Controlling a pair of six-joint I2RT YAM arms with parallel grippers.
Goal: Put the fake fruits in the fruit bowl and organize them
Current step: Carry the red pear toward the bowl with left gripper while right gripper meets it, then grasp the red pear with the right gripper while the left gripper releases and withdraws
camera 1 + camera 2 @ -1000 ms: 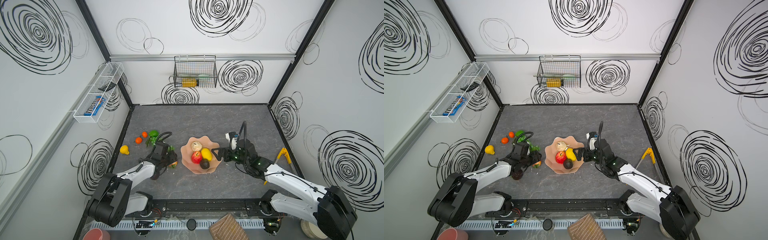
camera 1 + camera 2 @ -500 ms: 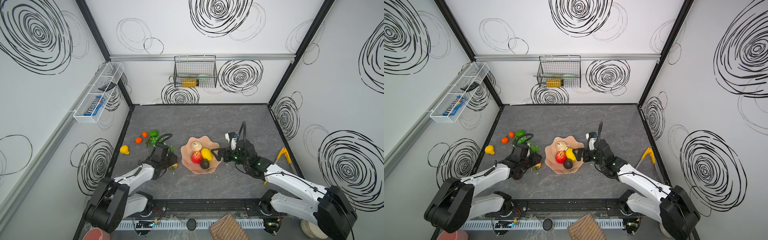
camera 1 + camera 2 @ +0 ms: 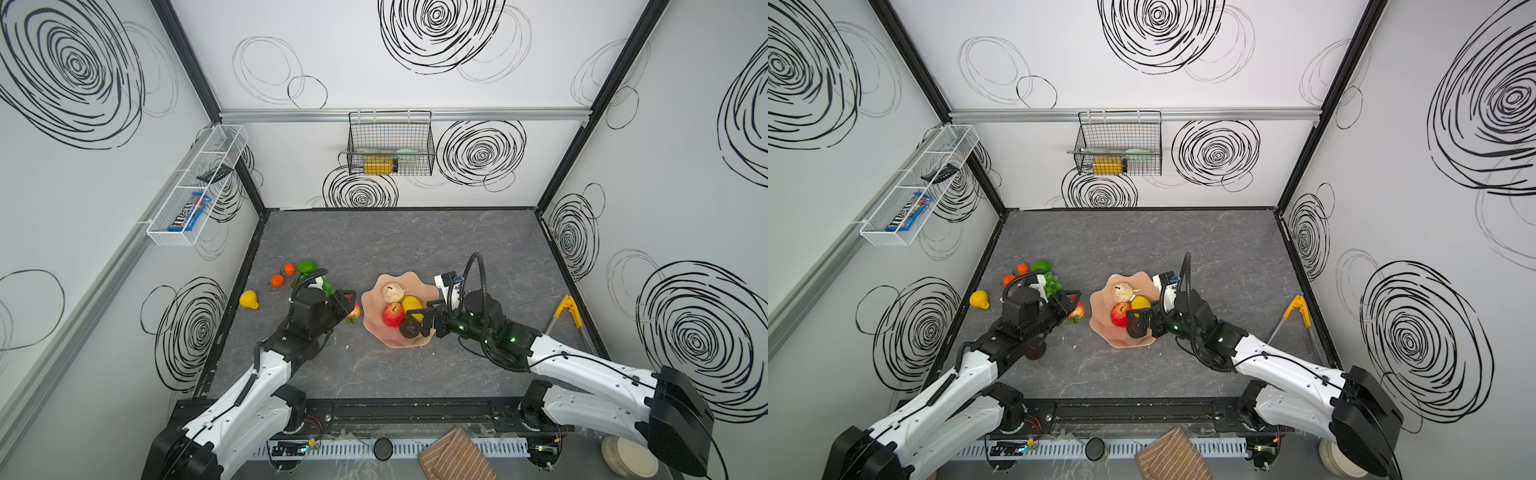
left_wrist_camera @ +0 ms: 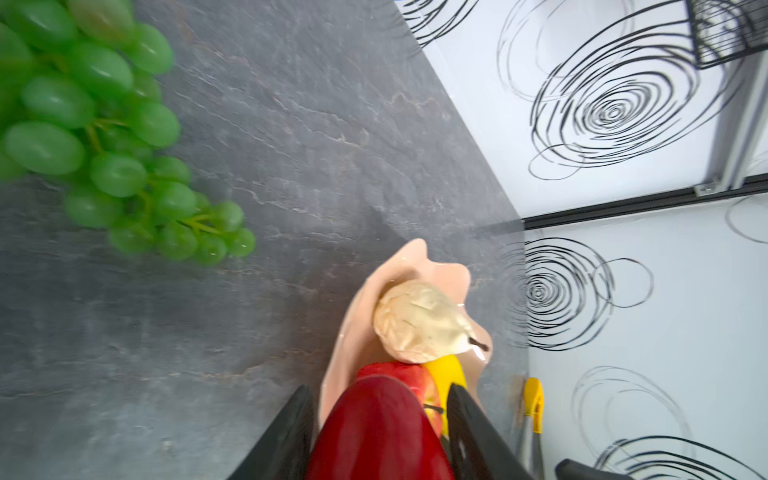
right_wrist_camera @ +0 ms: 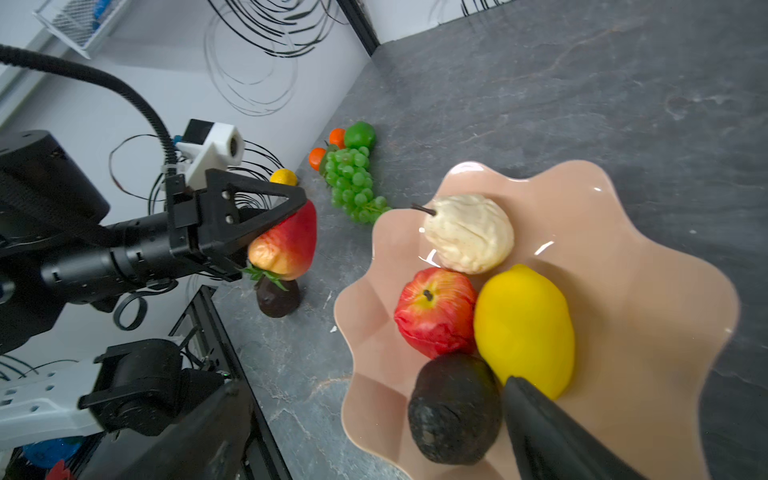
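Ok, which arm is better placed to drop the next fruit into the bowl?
Left. The left gripper is shut on the strawberry beside the fruit bowl; the right gripper is open and empty by the dark fruit in the bowl.

Wavy pink bowl (image 5: 644,291) holds apple (image 5: 434,318), lemon (image 5: 525,332), pale pear (image 5: 469,232), dark fruit (image 5: 453,409). Strawberry (image 5: 286,245) hangs just beside it. Grapes (image 5: 353,183), lime (image 5: 359,135), oranges (image 5: 337,137), yellow pear (image 3: 248,299) lie near the left wall.

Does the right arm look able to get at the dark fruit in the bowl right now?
Probably yes: the right gripper is open with the dark fruit between its fingers, uncovered; the lemon crowds one side.
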